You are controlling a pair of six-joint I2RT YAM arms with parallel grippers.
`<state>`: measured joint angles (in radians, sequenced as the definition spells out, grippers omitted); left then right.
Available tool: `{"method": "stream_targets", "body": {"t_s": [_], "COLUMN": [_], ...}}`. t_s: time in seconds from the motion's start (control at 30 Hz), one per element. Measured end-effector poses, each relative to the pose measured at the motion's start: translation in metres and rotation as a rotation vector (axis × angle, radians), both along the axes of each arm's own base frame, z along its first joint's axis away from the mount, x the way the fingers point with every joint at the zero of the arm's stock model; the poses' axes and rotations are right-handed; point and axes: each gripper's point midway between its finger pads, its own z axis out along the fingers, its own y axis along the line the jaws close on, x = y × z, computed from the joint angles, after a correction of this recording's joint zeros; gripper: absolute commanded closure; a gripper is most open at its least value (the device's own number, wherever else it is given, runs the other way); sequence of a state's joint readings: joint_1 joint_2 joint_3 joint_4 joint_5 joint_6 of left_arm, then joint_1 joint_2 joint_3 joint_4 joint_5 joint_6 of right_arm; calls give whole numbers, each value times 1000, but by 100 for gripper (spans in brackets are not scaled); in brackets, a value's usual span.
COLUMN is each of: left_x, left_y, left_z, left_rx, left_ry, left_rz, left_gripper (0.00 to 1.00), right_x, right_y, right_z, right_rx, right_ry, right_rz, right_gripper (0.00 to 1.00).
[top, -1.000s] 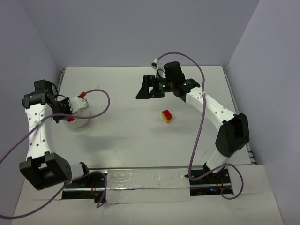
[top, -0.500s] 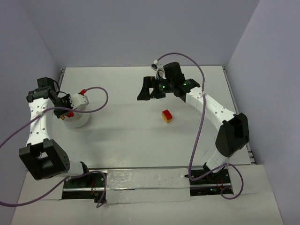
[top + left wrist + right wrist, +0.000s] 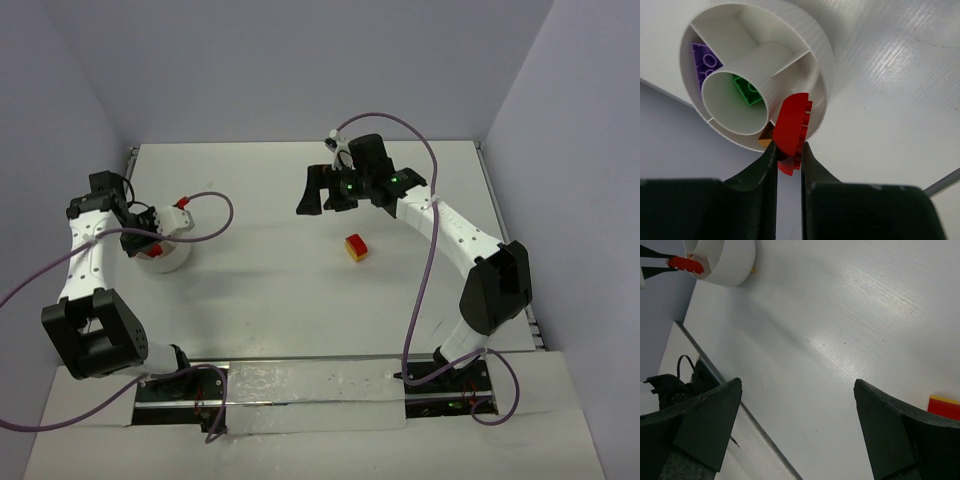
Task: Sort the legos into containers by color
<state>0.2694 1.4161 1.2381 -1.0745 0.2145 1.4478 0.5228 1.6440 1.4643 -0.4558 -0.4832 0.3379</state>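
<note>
My left gripper (image 3: 788,150) is shut on a red lego (image 3: 792,130) and holds it just above the near rim of the round white tub (image 3: 810,45). The tub has divided sections: a purple lego (image 3: 704,62), a green lego (image 3: 747,90) in the middle cup, and an orange lego (image 3: 765,134) partly hidden. In the top view the tub (image 3: 172,258) sits at the left with my left gripper (image 3: 152,250) over it. A red-and-yellow lego (image 3: 356,247) lies mid-table. My right gripper (image 3: 318,192) is open and empty, hovering behind it; that lego shows at its view's edge (image 3: 945,407).
The table's left edge runs close behind the tub (image 3: 722,260), with the grey wall beyond. Purple cables (image 3: 215,215) trail from both arms over the table. The tub and the held red lego also show far off in the right wrist view.
My left gripper has come down a little with the red lego at the tub. The right arm has barely moved.
</note>
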Motion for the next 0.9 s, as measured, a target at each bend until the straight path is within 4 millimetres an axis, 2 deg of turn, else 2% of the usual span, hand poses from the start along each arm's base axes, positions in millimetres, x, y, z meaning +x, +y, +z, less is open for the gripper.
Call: {"method": "stream_targets", "body": {"t_s": [0.13, 0.27, 0.3, 0.33, 0.57, 0.67, 0.77, 0.9], "left_x": [1, 5, 6, 7, 12, 20, 35, 45], "left_y": [-2, -3, -2, -2, -4, -9, -20, -52], "left_z": [-6, -9, -10, -11, -14, 0, 29, 71], "left_rx": [0, 0, 0, -1, -14, -38, -79, -153], "left_ry": [4, -5, -5, -3, 3, -31, -111, -232], "left_rz": [-3, -2, -1, 1, 6, -4, -19, -68], "left_gripper": [70, 57, 56, 51, 44, 43, 41, 39], "right_x": [3, 4, 5, 5, 9, 8, -1, -12], "right_y": [-7, -14, -16, -18, -35, -43, -58, -79], "right_z": [-6, -13, -14, -16, -29, -39, -61, -87], "right_rx": [-43, -85, -97, -110, -211, -255, -323, -413], "right_ry": [-6, -11, -13, -15, -34, -40, -21, 0], "right_rz": [-24, -41, -45, -49, -78, -87, -98, -116], "right_gripper": [0, 0, 0, 0, 1, 1, 1, 3]}}
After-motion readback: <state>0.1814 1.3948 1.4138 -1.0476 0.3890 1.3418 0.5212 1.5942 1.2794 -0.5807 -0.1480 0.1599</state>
